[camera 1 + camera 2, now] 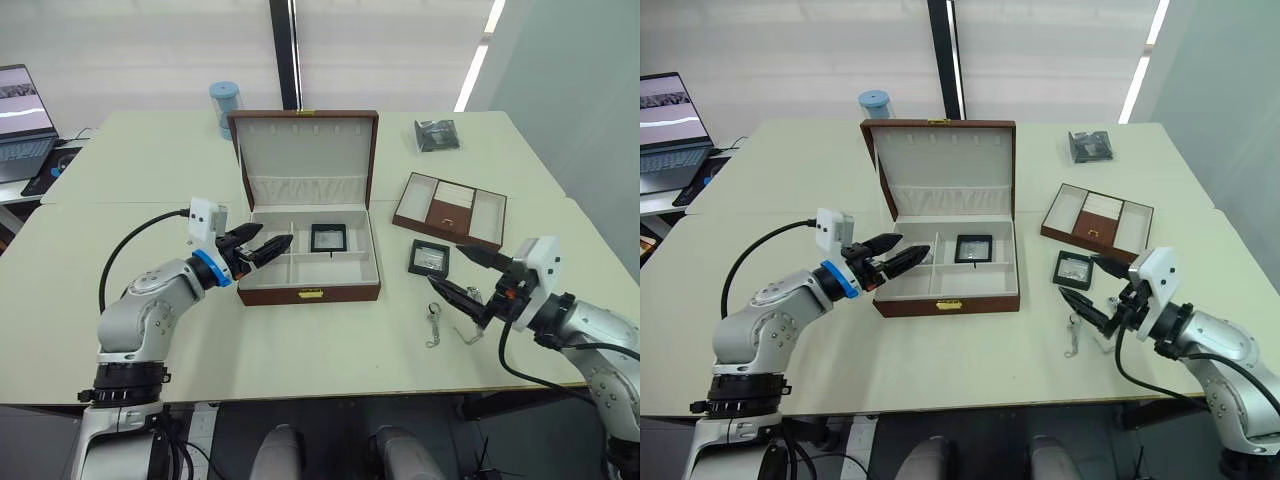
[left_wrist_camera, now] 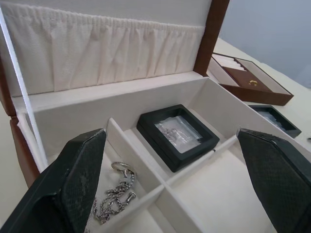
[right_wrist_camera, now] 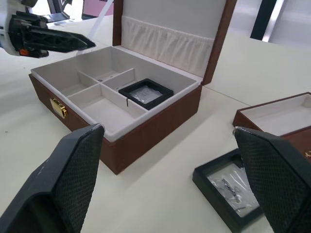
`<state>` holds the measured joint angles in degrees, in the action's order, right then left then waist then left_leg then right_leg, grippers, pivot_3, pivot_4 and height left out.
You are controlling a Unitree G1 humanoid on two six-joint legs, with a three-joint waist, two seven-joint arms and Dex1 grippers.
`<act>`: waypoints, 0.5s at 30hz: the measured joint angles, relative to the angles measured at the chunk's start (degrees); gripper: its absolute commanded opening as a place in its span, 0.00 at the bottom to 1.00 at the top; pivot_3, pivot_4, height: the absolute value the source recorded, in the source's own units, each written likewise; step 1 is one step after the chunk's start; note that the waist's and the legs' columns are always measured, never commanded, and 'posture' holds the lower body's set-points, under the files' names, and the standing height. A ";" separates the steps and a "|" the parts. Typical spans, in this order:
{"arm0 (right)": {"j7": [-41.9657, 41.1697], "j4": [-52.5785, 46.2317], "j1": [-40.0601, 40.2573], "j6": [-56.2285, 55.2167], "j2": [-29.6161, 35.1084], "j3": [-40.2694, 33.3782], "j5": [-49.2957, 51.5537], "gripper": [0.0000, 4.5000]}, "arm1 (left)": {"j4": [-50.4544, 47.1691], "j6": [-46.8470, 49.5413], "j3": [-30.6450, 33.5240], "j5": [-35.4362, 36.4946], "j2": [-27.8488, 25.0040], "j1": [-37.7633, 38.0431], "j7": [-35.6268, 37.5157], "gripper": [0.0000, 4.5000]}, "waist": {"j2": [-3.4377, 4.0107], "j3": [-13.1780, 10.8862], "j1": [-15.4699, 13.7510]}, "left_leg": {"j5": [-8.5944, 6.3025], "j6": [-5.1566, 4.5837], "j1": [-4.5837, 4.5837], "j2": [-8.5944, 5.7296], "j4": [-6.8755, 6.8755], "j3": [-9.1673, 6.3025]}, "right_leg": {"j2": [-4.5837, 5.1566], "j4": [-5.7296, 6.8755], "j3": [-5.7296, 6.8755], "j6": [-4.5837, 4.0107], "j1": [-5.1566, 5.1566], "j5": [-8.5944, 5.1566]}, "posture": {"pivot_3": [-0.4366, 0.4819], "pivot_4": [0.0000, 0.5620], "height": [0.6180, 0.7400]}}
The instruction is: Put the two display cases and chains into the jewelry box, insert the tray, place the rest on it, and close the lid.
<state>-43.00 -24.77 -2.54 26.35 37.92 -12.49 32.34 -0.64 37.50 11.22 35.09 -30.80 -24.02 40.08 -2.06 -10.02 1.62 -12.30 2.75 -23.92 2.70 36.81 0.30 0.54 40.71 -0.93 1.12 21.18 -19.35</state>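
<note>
**Second case lies just ahead of the right claw**

Head view: the jewelry box point(image 1: 310, 262) is taken as landmark. To its right, the loose display case point(image 1: 431, 258) is seen just beyond the right gripper point(image 1: 450, 272), fingers apart.

Left wrist view: the left gripper point(image 2: 180, 182), spread empty, is held over a chain point(image 2: 112, 194) inside the box.

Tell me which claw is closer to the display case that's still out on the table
Right. The right claw hangs open just beside the display case on the table; the left claw is over the jewelry box.
</note>
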 measured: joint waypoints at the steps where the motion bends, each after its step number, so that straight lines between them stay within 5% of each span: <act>1: -1.00 1.04 0.02 -0.38 0.68 -0.38 -0.01 1.00 | -1.01 1.15 0.69 1.09 -1.16 0.29 0.85 0.99 | 0.00 0.00 0.07 | 0.00 0.00 0.00 0.00 0.00 0.01 | -0.01 -0.01 -0.01 0.00 0.00 0.00 | 0.48 0.27 1.00; 8: -6.80 7.86 1.58 -3.25 5.37 -4.41 -0.50 1.00 | -4.35 5.64 5.19 4.81 -12.54 6.41 7.91 0.99 | 0.04 -0.04 0.07 | 0.00 0.00 0.01 0.04 -0.06 0.01 | -0.01 -0.07 -0.01 0.00 0.01 0.00 | 0.48 0.27 1.00; 15: -11.54 16.54 3.77 -5.87 9.17 -7.55 -2.31 1.00 | -0.95 1.88 12.67 0.27 -22.99 17.02 11.94 0.99 | 0.12 -0.09 0.11 | 0.00 -0.01 0.07 0.04 -0.16 0.08 | 0.30 -0.12 -0.02 -0.01 0.03 0.00 | 0.48 0.27 1.00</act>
<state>-54.53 -8.23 1.23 20.48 47.09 -20.04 30.03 -1.60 39.38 23.89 35.36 -53.79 -7.00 52.02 -1.94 -10.10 1.73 -12.30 2.75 -23.85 2.74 36.65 0.37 0.85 40.59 -0.96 1.12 21.21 -19.35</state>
